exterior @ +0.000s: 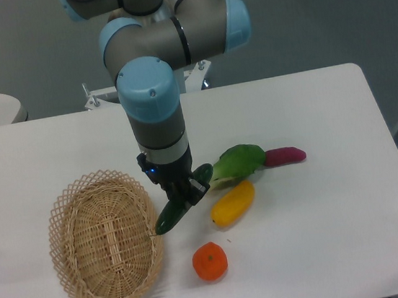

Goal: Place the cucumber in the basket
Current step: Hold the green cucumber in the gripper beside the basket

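the pincer [187,194] points down at the white surface [336,197], its dark fingers closed around the middle of the cucumber [183,206]. the cucumber is tilted, one dark green end showing up and to the right of the pincer, the other end reaching down and to the left, close to the rim of the basket [105,237]. whether the lower end touches the surface or the rim cannot be told. the basket lies to the left of the pincer, oval and woven, with an open lattice rim. just right of the pincer lies a yellow oblong vegetable [233,203], and above that a leafy green vegetable [240,163] with a purple-red vegetable [285,156] at its far side. an orange fruit [210,261] sits below the pincer, slightly to its right.
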`<state>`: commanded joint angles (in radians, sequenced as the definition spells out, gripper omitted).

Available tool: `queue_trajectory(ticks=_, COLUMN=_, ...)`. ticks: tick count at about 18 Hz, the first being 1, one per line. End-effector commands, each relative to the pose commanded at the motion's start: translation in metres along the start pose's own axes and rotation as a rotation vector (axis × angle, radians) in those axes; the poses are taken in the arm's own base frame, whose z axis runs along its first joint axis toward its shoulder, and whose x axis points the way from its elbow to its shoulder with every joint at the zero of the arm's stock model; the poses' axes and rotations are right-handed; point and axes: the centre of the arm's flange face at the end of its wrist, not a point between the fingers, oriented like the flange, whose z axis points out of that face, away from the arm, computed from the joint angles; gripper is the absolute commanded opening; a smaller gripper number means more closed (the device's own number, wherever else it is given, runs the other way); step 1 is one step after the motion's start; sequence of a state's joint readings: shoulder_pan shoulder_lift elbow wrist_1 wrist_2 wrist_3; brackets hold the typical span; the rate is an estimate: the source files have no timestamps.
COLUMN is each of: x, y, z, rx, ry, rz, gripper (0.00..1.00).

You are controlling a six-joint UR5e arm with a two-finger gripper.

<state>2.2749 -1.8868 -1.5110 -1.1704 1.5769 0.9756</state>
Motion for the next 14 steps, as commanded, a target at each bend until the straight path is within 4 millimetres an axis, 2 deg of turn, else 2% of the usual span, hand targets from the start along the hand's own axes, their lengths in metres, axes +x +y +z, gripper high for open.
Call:
queue_trajectory(ticks=11, x=0.003, y=-0.002, z=0.005, rx=-0.004, ry=0.005, rz=-0.017, gripper=0.29)
queue_trajectory(ticks=14, x=0.011, y=-0.015, z=0.01, rx=-0.002, ry=0.004, rz=-0.074, gripper=0.29)
